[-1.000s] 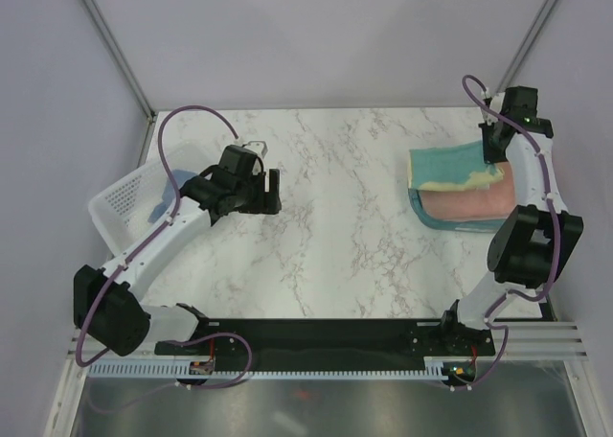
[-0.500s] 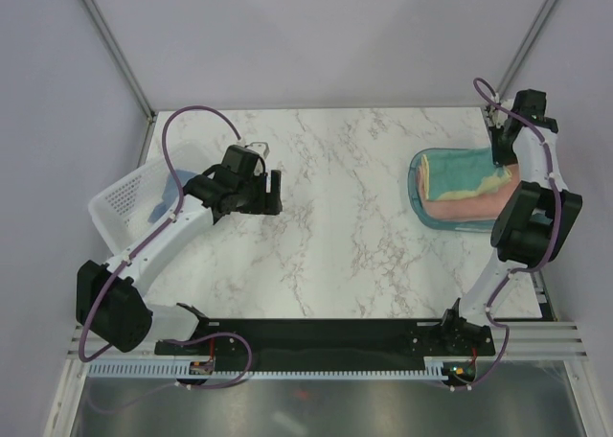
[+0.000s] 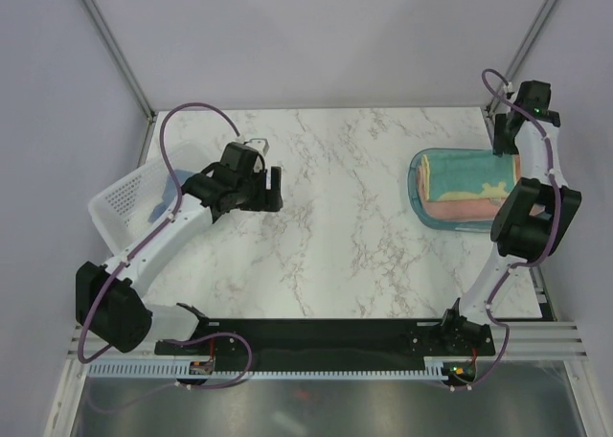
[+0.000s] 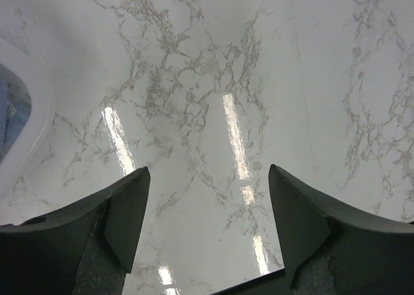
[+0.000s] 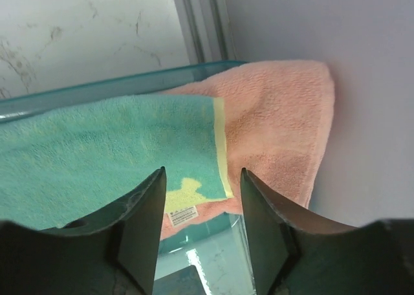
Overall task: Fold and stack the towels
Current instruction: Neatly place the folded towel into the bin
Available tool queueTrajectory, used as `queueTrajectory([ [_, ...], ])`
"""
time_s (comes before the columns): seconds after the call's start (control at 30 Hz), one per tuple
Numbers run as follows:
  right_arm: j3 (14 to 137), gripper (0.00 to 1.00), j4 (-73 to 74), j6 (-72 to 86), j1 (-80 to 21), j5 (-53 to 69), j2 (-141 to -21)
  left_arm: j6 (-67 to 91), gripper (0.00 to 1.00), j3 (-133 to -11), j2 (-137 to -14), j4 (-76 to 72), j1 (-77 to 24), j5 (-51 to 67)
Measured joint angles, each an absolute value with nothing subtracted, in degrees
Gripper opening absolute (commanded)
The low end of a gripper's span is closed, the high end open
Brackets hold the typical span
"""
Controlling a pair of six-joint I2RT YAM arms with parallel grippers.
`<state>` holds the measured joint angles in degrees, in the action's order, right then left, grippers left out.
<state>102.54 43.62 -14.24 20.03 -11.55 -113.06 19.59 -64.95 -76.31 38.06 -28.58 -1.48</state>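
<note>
A pale-yellow-and-teal towel [image 3: 460,173] lies folded on a salmon-pink towel [image 3: 466,208] inside the teal tray [image 3: 416,194] at the right. In the right wrist view the teal towel [image 5: 110,152] covers most of the pink one [image 5: 278,120], and a small tag shows at the near edge. My right gripper [image 3: 502,148] [image 5: 202,178] hovers over the stack's far right corner, open, with nothing between its fingers. A blue-grey towel [image 3: 175,181] [image 4: 10,114] sits in the white basket. My left gripper [image 3: 272,190] [image 4: 208,178] stands wide open over bare marble, right of the basket.
The white perforated basket [image 3: 120,202] [image 4: 32,127] stands tilted at the left edge of the table. The enclosure wall and a metal frame post [image 5: 200,23] run close behind the tray on the right. Marble tabletop [image 3: 335,217] lies between the arms.
The right gripper laid the teal towel down on the pink one, then opened and drew back toward the far right corner. The left arm has barely moved.
</note>
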Motion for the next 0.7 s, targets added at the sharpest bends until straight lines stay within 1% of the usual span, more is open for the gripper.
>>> queueTrajectory([
  [0.13,103.6,0.60,43.0,-9.4,19.0,-11.9,-110.9,19.6,0.81,-66.3,-75.1,38.0,-28.6,-2.5],
  [0.27,101.1,0.63,41.5,-4.5,15.9,-10.0,-104.8,19.6,0.80,-67.8,-73.2,38.0,-28.6,-3.4],
  [0.37,95.8,0.56,38.7,-1.4,12.6,-7.1,-98.4,19.6,0.80,-68.6,-72.3,38.0,-28.6,-4.3],
  [0.4,94.8,0.50,38.3,-0.6,11.8,-6.5,-97.3,19.6,0.80,-68.6,-71.8,38.0,-28.6,-4.5],
  [0.47,93.5,0.45,37.1,0.9,11.4,-5.6,-96.6,19.6,0.80,-68.6,-70.7,38.1,-28.6,-4.8],
  [0.5,92.7,0.40,36.4,1.7,11.6,-5.4,-96.8,19.6,0.80,-68.6,-70.2,38.1,-28.6,-5.3],
  [0.7,85.1,0.39,33.5,5.4,12.6,-2.5,-100.0,19.7,0.80,-68.2,-68.3,38.1,-28.1,-9.1],
])
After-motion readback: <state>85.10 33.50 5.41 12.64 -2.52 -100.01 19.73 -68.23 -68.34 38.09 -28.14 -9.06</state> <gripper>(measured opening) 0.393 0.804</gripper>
